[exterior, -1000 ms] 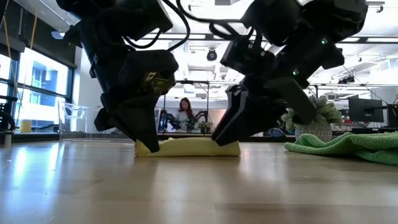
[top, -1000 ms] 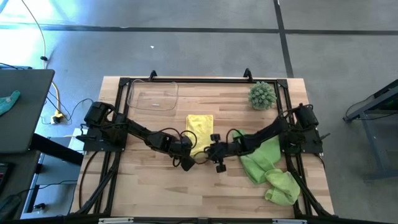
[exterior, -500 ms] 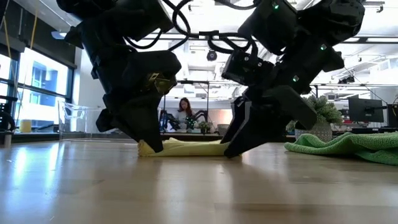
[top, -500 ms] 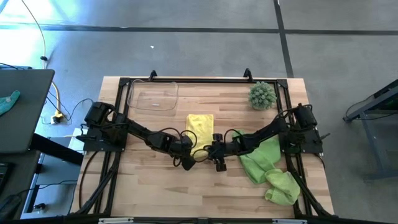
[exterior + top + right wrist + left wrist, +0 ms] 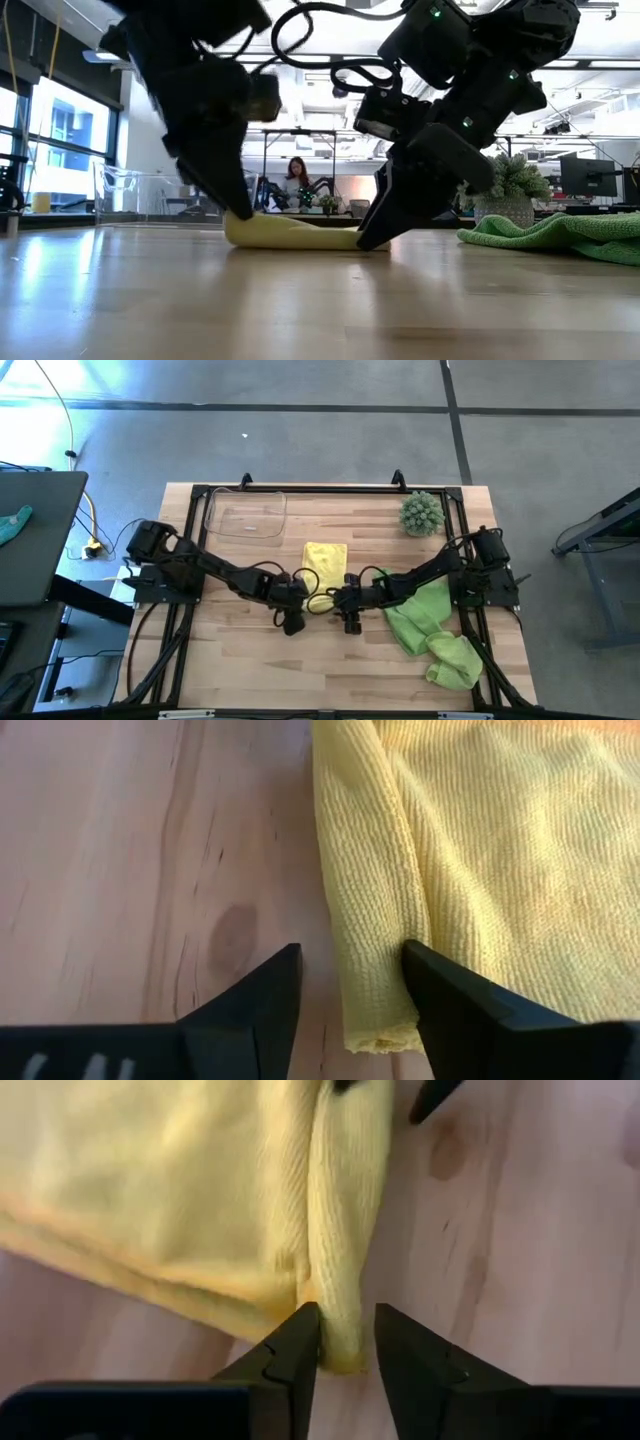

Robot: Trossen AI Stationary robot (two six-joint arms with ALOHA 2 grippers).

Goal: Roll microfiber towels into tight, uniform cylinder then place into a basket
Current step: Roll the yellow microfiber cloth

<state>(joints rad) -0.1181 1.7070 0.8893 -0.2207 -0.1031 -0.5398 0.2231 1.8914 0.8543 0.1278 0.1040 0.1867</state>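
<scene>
Left gripper (image 5: 347, 1352) and right gripper (image 5: 350, 982) straddle the yellow towel (image 5: 324, 557) roll's ends, released; both should advance evenly for tightness.

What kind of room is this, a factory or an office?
Most likely an open office or lab. Behind the wooden table sit ceiling lights, a large window, a computer monitor and a seated person at desks.

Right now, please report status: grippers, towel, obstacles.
Left gripper and right gripper open, each astride one end of the yellow towel's rolled edge. Roll barely begun. Nothing in the way.
</scene>
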